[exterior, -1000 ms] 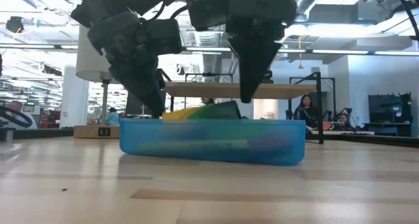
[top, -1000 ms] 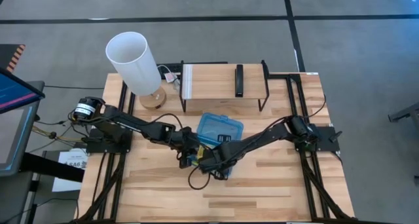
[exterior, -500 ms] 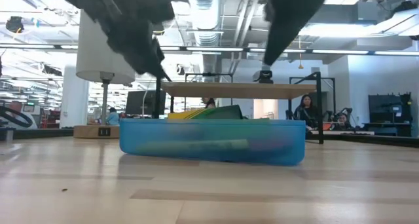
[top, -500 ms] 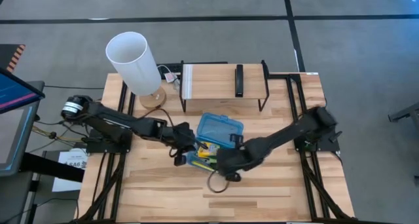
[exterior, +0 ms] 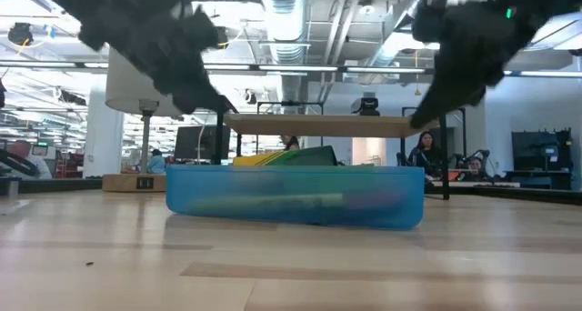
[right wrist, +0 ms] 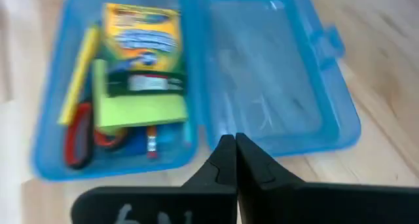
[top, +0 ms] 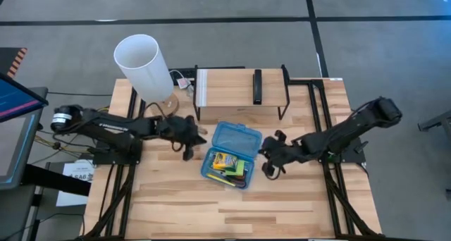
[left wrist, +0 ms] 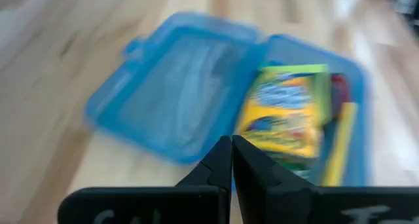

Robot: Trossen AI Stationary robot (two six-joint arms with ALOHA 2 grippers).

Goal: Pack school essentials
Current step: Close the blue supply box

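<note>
1. Up close, the left gripper has its dark fingers pressed together on nothing, hanging just left of the case.
2. Likewise the right gripper, fingers closed and empty, sits just right of it.
3. Between them, the clear blue plastic case lies open on the wooden table, lid flat.
4. Inside: a glossy crayon box, flat green sticky pad, red-handled scissors and a thin yellow pencil.
</note>
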